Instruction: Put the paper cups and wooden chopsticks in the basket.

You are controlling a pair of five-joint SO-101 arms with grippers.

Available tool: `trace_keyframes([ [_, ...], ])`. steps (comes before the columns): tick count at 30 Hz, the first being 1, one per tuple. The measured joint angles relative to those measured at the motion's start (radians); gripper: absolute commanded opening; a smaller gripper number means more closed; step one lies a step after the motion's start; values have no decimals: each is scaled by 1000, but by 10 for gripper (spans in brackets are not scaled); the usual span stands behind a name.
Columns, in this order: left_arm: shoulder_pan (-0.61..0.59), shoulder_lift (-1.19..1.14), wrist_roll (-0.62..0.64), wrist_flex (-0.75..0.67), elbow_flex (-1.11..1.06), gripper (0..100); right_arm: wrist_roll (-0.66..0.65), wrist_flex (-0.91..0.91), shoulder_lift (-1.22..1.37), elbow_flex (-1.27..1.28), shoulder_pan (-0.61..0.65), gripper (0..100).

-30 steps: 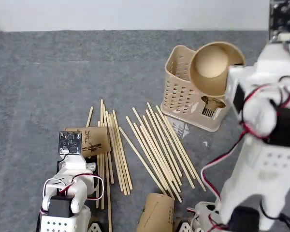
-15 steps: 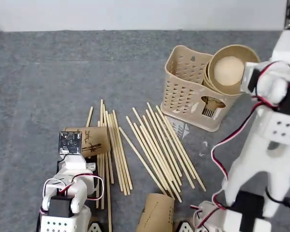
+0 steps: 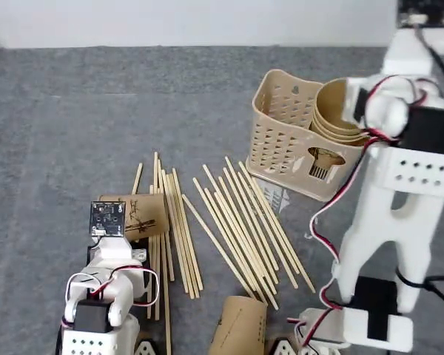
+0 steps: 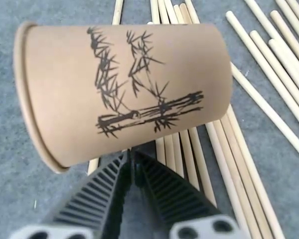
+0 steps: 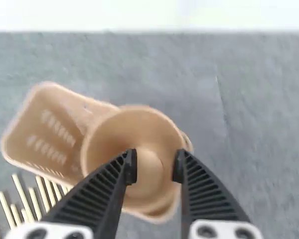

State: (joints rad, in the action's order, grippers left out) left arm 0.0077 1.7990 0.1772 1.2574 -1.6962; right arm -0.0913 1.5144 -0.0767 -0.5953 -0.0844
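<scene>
A beige slotted basket (image 3: 285,133) stands at the back right with a stack of paper cups (image 3: 333,111) nested in its right end. My right gripper (image 5: 154,167) hangs open straight above that stack (image 5: 149,129), with nothing between its fingers. A paper cup with a bamboo print (image 4: 124,89) lies on its side across some chopsticks at the front left (image 3: 140,214). My left gripper (image 4: 132,162) is shut and empty just short of that cup's side. Wooden chopsticks (image 3: 237,229) lie fanned across the middle. Another cup (image 3: 240,325) lies at the front edge.
The right arm (image 3: 403,170) towers over the basket's right side, its base at the front right. The left arm (image 3: 107,281) sits low at the front left. Grey mat (image 3: 96,111) covers the table, with free room at the back left.
The right arm carried a paper cup rightward over the basket, and the cup now sits in the stack there. The left arm and its cup have not moved.
</scene>
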Motion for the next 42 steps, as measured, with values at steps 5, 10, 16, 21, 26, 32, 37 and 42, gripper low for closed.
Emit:
trace_keyframes([
  [5,3,0,-3,0,64,15,0,-74,9,0,31,10],
  [10,-37,0,-3,0,138,15,0,-29,66,0,34,8],
  [16,-98,2,-212,0,285,15,0,124,172,0,28,8],
  [21,-158,2,-433,3,394,15,0,147,193,0,23,8],
  [26,-227,2,-465,3,532,61,0,147,186,-110,28,8],
  [32,-292,-69,-595,29,606,97,0,238,72,-210,97,8],
  [37,-341,-339,-738,84,727,101,0,241,-38,-146,126,8],
  [42,-345,-635,-961,229,928,169,0,241,-127,37,166,8],
])
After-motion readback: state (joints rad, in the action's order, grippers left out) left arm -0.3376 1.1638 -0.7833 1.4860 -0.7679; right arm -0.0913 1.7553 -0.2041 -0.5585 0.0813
